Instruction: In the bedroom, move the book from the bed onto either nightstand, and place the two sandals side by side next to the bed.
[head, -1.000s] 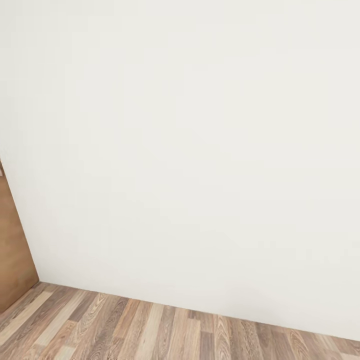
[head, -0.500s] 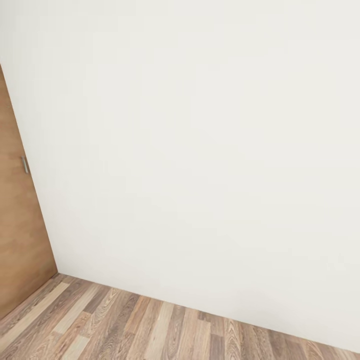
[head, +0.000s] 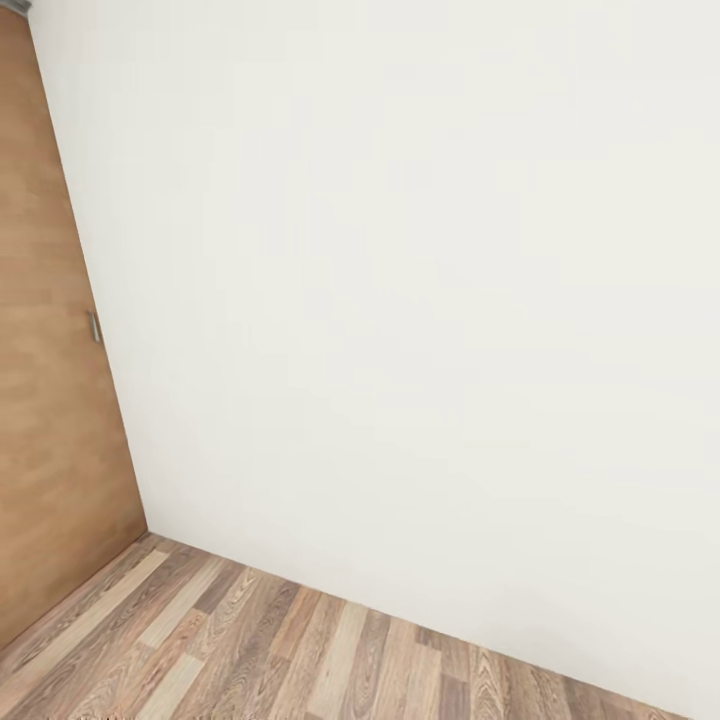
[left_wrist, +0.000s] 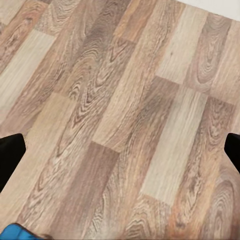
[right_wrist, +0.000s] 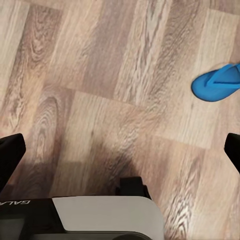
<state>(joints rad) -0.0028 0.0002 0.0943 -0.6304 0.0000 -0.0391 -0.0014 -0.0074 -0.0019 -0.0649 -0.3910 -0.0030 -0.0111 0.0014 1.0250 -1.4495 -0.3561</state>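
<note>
Your head camera faces a white wall (head: 420, 300) and brown door (head: 50, 400), both sets of fingers spread wide and empty over the wood floor (left_wrist: 120, 120), a blue sandal (right_wrist: 217, 82) nearby.

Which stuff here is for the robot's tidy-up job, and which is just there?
For the job:
- blue sandal, lying flat on the floor
- a blue bit at the picture's edge, maybe the other sandal; too little shows to tell

Just there:
- brown door
- white wall
- wood-plank floor
</note>
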